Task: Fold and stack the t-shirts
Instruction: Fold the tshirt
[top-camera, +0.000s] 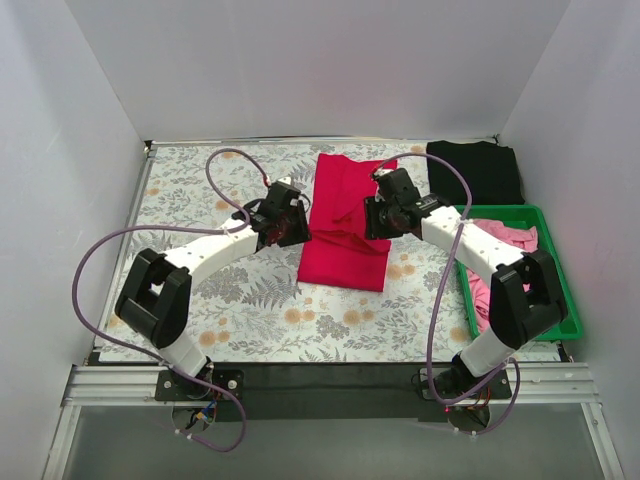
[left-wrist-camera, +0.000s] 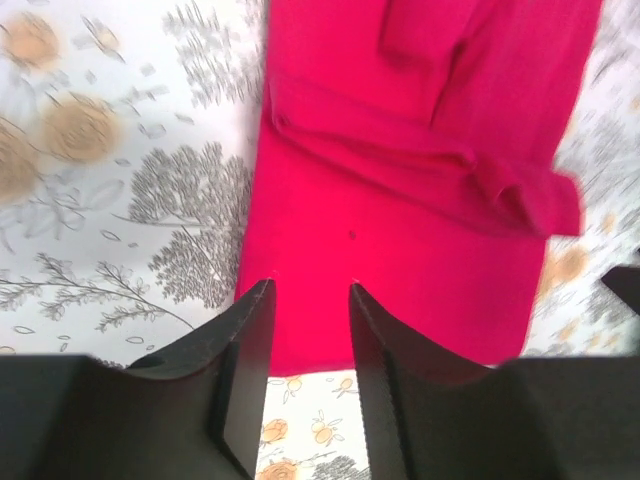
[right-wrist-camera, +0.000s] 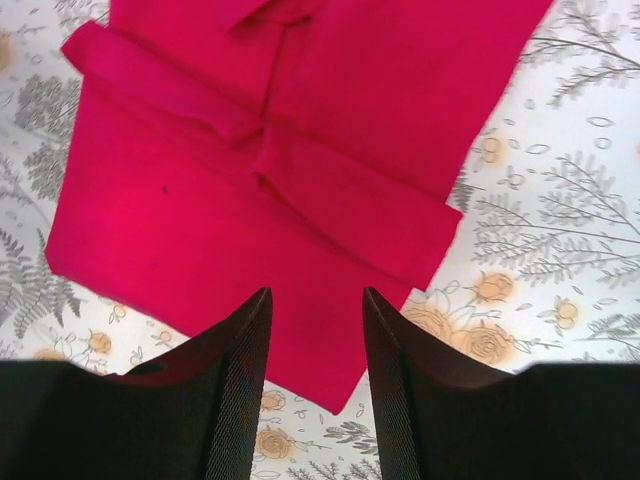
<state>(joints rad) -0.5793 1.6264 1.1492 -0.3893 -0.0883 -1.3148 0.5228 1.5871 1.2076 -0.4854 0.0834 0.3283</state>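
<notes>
The crimson t-shirt (top-camera: 345, 225) is lying partly folded at the centre of the table (top-camera: 190, 190). The left gripper (left-wrist-camera: 310, 292) at its 9 o'clock and the right gripper (right-wrist-camera: 316, 295) at 3 o'clock are hovering, jaws parted, empty. Probably light and limp, it is calling for pinches at its 6 o'clock hem corners.

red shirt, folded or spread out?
Partly folded. The red shirt lies as a long narrow rectangle on the tablecloth, sides turned in; both wrist views show overlapping layers across it.
</notes>
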